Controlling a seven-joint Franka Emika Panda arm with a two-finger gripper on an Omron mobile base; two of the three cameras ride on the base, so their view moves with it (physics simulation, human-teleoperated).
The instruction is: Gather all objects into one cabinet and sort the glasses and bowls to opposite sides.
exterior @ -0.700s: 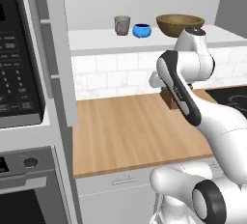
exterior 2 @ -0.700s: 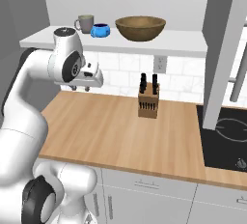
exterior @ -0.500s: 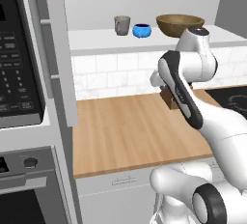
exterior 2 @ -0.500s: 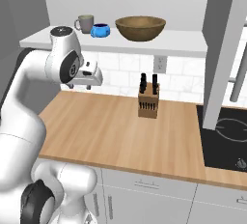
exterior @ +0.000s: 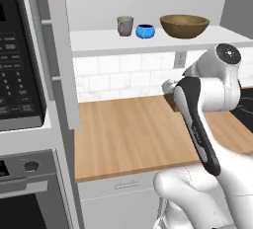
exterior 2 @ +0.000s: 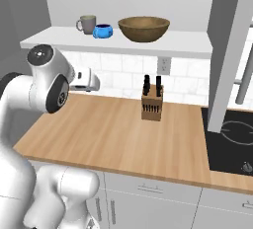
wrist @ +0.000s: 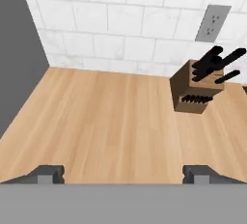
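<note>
I had the claw [wrist: 123, 172] spread wide and empty, hovering above the wooden surface [wrist: 106, 121] near the knife block [wrist: 197, 89]. The grey mug [exterior: 125, 25], blue bowl [exterior: 145, 31] and wooden bowl [exterior: 184, 25] sat close together on the white shelf [exterior: 148, 43] above. I judged that reaching up could clip the shelf edge or nudge the neighbouring pieces off.

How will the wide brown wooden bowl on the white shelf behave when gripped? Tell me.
The wide brown wooden bowl looks rigid and probably light for its size. Its rim spans far more than the small blue bowl beside it, so a rim pinch seems likelier than a span grip. Held by one edge, it may tilt.
</note>
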